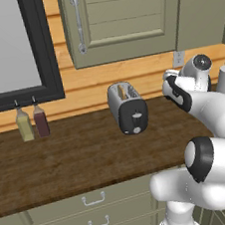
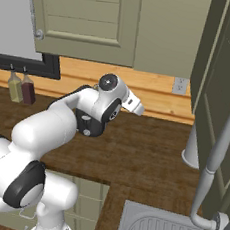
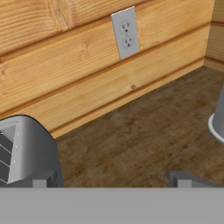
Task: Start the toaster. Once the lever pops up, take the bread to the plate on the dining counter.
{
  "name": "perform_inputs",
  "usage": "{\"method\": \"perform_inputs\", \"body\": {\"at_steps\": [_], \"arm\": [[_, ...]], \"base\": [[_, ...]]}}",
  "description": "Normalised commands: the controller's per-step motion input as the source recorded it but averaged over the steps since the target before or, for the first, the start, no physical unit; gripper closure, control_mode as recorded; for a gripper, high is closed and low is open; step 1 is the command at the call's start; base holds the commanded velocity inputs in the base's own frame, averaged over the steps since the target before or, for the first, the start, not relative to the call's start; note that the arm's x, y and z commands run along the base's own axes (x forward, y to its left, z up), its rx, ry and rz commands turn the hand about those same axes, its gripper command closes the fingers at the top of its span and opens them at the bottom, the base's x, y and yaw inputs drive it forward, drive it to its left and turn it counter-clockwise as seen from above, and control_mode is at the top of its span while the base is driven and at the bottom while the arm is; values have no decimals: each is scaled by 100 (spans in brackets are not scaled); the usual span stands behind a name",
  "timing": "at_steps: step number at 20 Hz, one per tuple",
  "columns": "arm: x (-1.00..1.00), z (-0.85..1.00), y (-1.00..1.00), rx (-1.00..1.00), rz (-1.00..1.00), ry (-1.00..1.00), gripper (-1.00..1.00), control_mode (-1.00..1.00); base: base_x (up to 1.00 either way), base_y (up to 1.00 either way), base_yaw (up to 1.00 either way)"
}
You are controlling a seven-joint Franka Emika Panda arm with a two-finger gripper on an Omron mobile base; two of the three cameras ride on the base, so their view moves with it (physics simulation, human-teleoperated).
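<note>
Item one: my claw (image 3: 111, 178), jaws spread wide and holding nothing, the two dark fingertips (image 3: 178, 178) standing far apart at the bottom of the hand view, raised above the wooden counter (image 1: 75, 159). Item two: the toaster (image 1: 128, 107), silver and rounded, upright on that counter near the plank wall, its black end panel with the white knob facing the left base camera; in the hand view its curved silver side (image 3: 30, 148) sits at the left, just beside my left fingertip, though I cannot tell whether they touch. Item three: the bread (image 1: 122, 91), what appears to be a pale tan edge showing in one slot of the toaster, too small to be sure of. Item four: a grey wall outlet (image 3: 125, 32) on the planks, past the toaster. Item five: two bottles (image 1: 32, 122), one yellowish and one dark red, side by side on the counter under the black-framed window (image 1: 11, 52), well apart from the toaster. Item six: an olive wall cabinet (image 1: 122, 18) with a metal handle, above the toaster. Item seven: a sink basin (image 2: 170, 228) with a curved grey tap (image 2: 219, 148), in the right base view.
</note>
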Motion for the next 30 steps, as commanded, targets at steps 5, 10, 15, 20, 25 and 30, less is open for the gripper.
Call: {"method": "perform_inputs", "body": {"at_steps": [5,10,15,20,25,30], "arm": [[0,0,0,0,0,0,-100,-100],[0,0,0,0,0,0,-100,-100],[0,0,0,0,0,0,-100,-100],[0,0,0,0,0,0,-100,-100],[0,0,0,0,0,0,-100,-100],[0,0,0,0,0,0,-100,-100]], "base": [[0,0,0],[0,0,0],[0,0,0],[0,0,0],[0,0,0],[0,0,0]]}}
